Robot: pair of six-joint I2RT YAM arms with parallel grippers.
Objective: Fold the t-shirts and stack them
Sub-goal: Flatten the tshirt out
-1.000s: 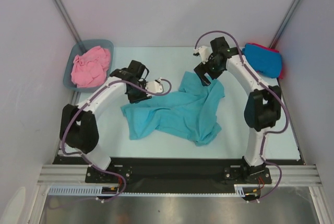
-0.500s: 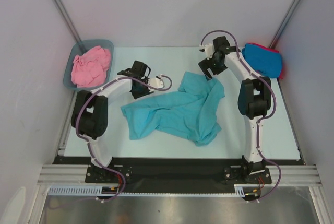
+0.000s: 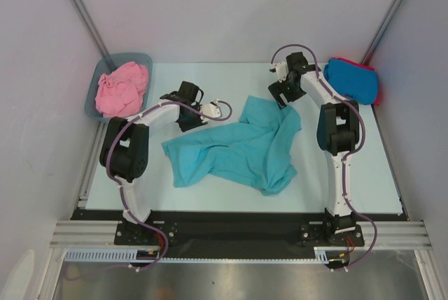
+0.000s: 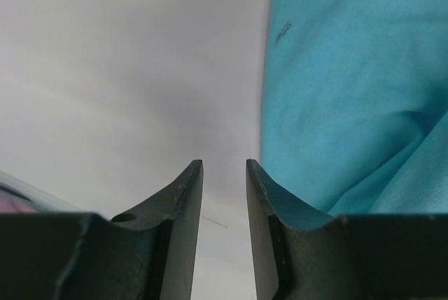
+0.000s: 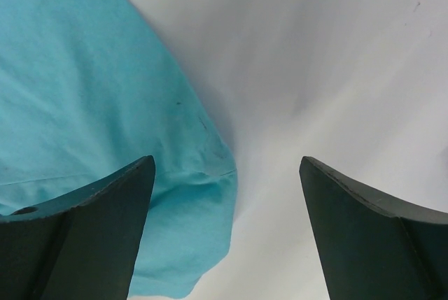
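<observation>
Since it lies crumpled mid-frame, teal t-shirt point(image 3: 238, 150) looks limp and light; probably best pinched at corners. Left gripper point(image 4: 223, 166) narrow, empty, beside cloth; right gripper point(image 5: 227, 163) wide, empty, at upper corner.

Teal t-shirt point(image 3: 234, 152) soft matt cloth; table point(image 3: 210, 83) smooth, matt.

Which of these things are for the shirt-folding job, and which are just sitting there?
For the job: teal t-shirt, pink t-shirt, bright blue t-shirt, red t-shirt under the blue one.
Just sitting there: grey-blue tub, holding the pink t-shirt.
</observation>
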